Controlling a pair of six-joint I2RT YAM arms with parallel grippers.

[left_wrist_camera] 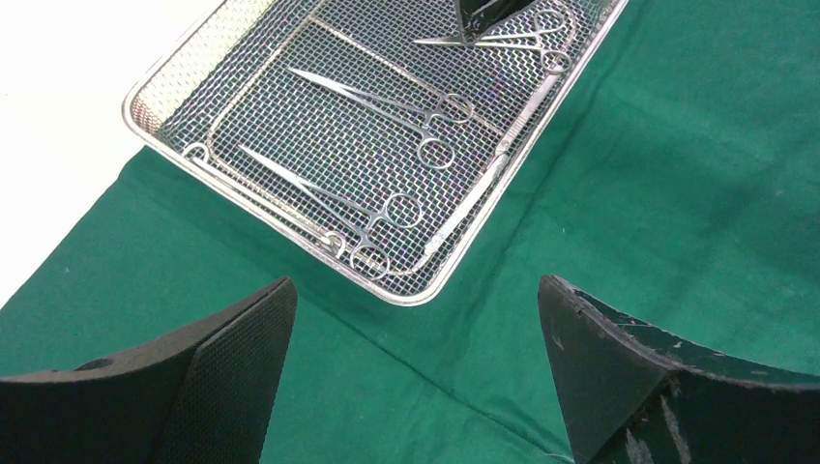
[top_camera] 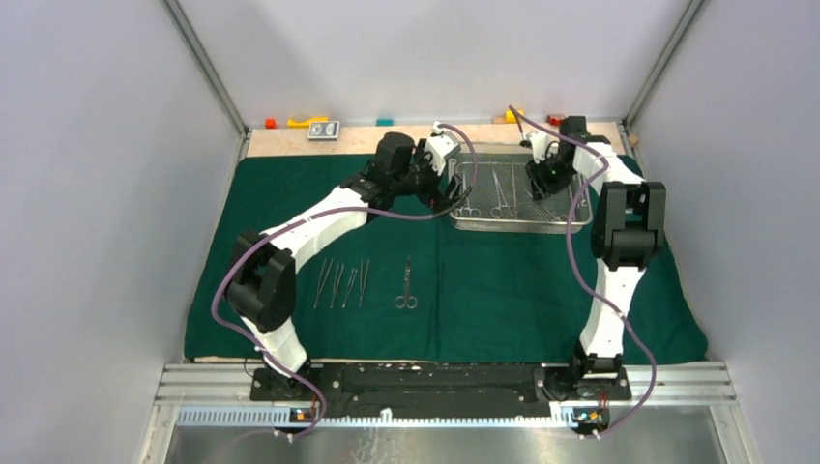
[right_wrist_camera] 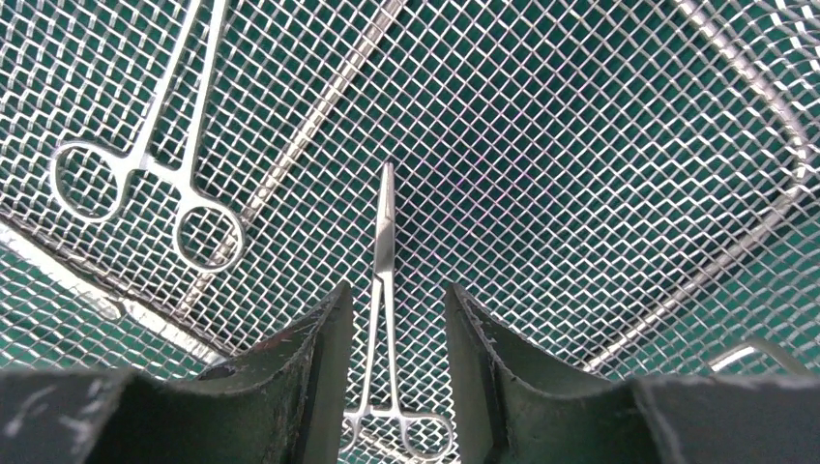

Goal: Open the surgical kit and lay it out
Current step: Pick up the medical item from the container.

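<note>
I can read no text, label, brand or number in any of my three views. The small grey rectangular plate (top_camera: pixel 324 130) on the pale wooden board (top_camera: pixel 280 143) at the far edge carries dark marks, too small to make out.

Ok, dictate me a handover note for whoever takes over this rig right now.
Left gripper: jaws open, empty, over the cloth by the tray corner.
Right gripper: down in the tray, jaws open either side of a clamp, not shut on it.
Done: cloth spread; four tweezers and one ring-handled tool laid out on it.
Left: grip that clamp and move it out, then the two more clamps lying in the tray.
</note>
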